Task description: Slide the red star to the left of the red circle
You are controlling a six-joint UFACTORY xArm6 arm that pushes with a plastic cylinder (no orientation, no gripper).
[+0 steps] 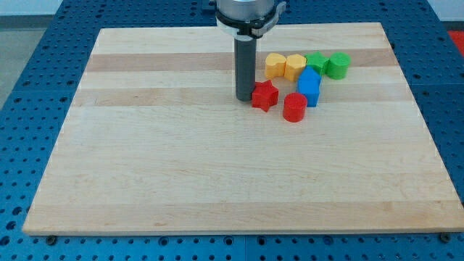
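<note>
The red star lies on the wooden board, up and to the left of the red circle, with a small gap between them. My tip stands on the board right against the red star's left side. The rod rises straight up to the arm's head at the view's top.
A blue block sits just right of the red star, above the red circle. Behind it lie a yellow heart, a yellow hexagon, a green star and a green block. The board's edge is ringed by blue table.
</note>
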